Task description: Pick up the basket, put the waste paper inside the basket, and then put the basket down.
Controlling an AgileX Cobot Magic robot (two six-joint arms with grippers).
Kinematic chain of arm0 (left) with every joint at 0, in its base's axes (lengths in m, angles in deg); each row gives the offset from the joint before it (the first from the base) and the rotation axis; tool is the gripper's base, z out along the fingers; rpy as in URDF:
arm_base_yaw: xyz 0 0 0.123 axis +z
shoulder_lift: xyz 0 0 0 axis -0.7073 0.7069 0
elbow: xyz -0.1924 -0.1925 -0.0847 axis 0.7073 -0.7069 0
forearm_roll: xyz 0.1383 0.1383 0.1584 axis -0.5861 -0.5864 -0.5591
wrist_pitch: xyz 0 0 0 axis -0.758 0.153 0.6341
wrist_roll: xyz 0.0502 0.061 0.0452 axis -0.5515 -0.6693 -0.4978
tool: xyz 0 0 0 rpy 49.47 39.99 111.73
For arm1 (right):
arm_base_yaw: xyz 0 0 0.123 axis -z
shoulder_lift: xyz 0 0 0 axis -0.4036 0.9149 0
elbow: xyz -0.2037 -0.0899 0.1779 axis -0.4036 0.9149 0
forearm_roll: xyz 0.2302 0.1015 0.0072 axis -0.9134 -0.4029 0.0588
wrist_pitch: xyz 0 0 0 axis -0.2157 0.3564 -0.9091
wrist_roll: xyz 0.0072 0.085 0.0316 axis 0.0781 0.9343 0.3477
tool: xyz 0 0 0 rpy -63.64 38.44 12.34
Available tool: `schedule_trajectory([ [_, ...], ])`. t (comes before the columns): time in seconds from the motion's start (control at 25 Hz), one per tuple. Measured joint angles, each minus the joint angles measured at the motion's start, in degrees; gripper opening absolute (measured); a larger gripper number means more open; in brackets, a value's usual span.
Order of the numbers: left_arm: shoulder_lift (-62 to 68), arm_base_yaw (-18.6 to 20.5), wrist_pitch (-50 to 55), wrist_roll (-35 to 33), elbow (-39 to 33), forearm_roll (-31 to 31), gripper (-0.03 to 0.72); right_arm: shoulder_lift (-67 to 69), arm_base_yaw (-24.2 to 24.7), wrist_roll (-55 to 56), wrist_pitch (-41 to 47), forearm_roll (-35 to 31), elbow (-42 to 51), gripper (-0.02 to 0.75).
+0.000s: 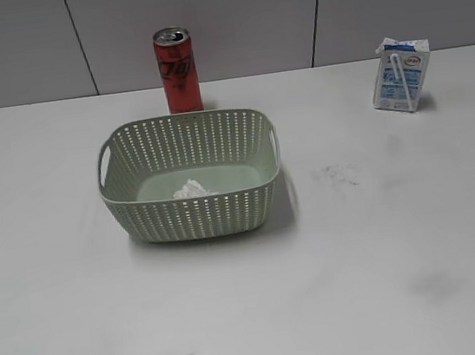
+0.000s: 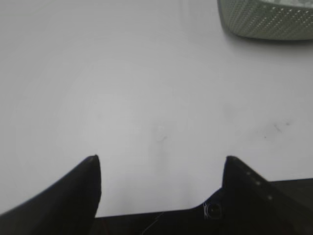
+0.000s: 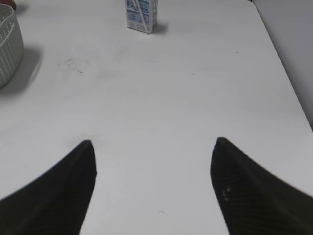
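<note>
Paper (image 1: 191, 188) lies inside the basket (image 1: 192, 215) on the table (image 1: 388, 254), so keep your left gripper (image 2: 161, 159) and right gripper (image 3: 152, 142), both wide and empty, well apart from it.

Even, bright, diffuse light; basket (image 1: 189, 177) casts soft shadow to its right; left wrist view blurry, slightly washed out

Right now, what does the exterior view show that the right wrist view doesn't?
Only the exterior view shows the whole red can and white waste paper lying inside the basket. Only the right wrist view shows the right claw, open over bare table. Both show the basket and the blue-and-white milk carton.
</note>
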Motion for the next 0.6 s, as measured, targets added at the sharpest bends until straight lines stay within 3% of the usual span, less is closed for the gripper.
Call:
schedule_trajectory([
  [0.16,-7.4,0.0,-1.7,0.0,-3.2,0.0,0.586,0.0,0.0,-0.1,0.0,0.0,0.0,0.551],
  [0.6,-19.8,0.1,-2.4,0.0,-3.4,0.1,0.586,0.0,0.0,0.0,0.0,-0.1,0.0,0.551],
])
